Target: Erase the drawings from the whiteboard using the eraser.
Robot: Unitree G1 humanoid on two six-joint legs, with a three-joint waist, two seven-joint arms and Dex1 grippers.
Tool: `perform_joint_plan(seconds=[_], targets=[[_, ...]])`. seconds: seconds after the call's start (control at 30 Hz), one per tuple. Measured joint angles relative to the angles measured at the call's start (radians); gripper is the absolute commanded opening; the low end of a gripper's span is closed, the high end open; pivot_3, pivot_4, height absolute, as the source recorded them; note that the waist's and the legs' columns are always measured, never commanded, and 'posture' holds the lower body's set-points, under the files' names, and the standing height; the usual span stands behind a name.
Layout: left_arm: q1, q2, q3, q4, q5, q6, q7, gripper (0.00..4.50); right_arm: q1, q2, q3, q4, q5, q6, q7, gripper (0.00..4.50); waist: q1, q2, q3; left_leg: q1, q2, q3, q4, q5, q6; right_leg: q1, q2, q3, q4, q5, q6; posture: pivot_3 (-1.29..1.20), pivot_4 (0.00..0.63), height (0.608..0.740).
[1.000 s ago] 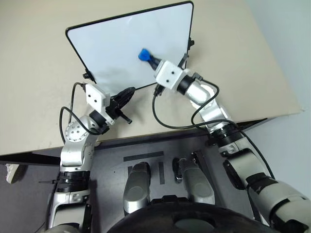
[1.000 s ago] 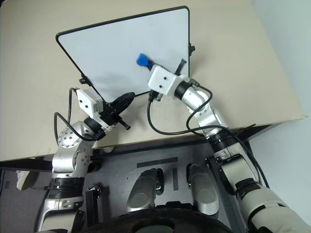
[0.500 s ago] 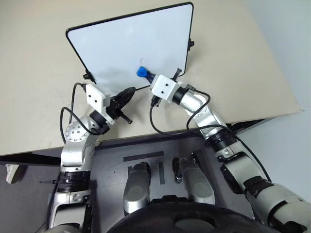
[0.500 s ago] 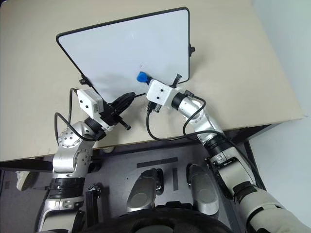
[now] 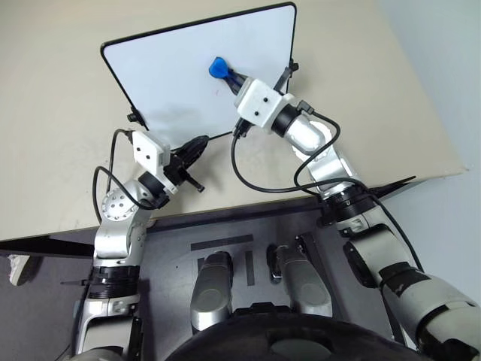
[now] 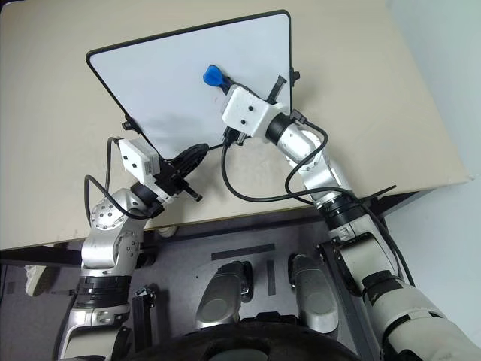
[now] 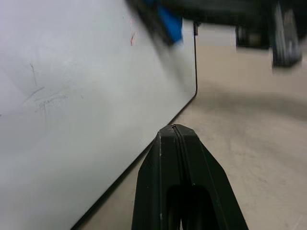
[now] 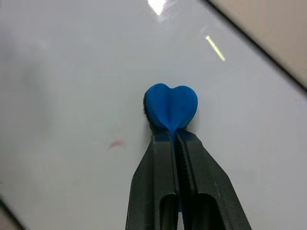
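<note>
Pinching the blue eraser (image 8: 171,106) by its narrow waist, the right gripper (image 5: 233,77) had its 2 black fingers pressed tight on it, the lobed end jutting past the tips so the pad, not the fingers, could meet the board. The eraser sat over the upper middle of the whiteboard (image 5: 173,75), on or just off its surface; contact could not be confirmed.

A faint red smear (image 8: 115,143), apparently a remnant of the drawings, lay just beside the eraser in the right wrist view. A short red stroke (image 7: 132,38) showed near it in the left wrist view. Judged: wiping under way, residue left.

Left gripper (image 7: 175,132) had its fingers pressed together, holding nothing, parked just off the board's near edge, likely to keep clear of the wiping arm.

The board lay on a beige table (image 5: 60,113). Faint grey scuffs (image 7: 45,98) marked the near part of the board. Nothing blocked the eraser's way across the surface.
</note>
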Motion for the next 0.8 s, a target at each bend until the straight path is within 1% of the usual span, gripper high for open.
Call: perform_joint_plan(seconds=[0.37, 0.57, 0.8], targets=[[-0.001, 0.000, 0.000, 0.000, 0.000, 0.000, 0.001, 0.00, 0.078, 0.020, 0.052, 0.069, -0.003, -0.005, 0.033, 0.02, 0.000, 0.000, 0.000, 0.000, 0.000, 0.000, 0.000, 0.000, 0.000, 0.000, 0.000, 0.000, 0.000, 0.000, 0.000, 0.00, 0.150, 0.740], [-0.001, 0.000, 0.000, 0.000, 0.001, 0.000, 0.002, 0.00, 0.069, 0.014, 0.051, 0.072, -0.006, -0.005, 0.031, 0.02, 0.000, 0.000, 0.000, 0.000, 0.000, 0.000, 0.000, 0.000, 0.000, 0.000, 0.000, 0.000, 0.000, 0.000, 0.000, 0.00, 0.150, 0.740], [-0.001, 0.000, -0.001, 0.000, 0.001, 0.000, 0.002, 0.00, 0.006, 0.011, 0.039, 0.051, -0.004, -0.005, 0.016, 0.02, 0.000, 0.000, 0.000, 0.000, 0.000, 0.000, 0.000, 0.000, 0.000, -0.002, 0.000, 0.000, 0.000, 0.001, 0.001, 0.00, 0.150, 0.740]])
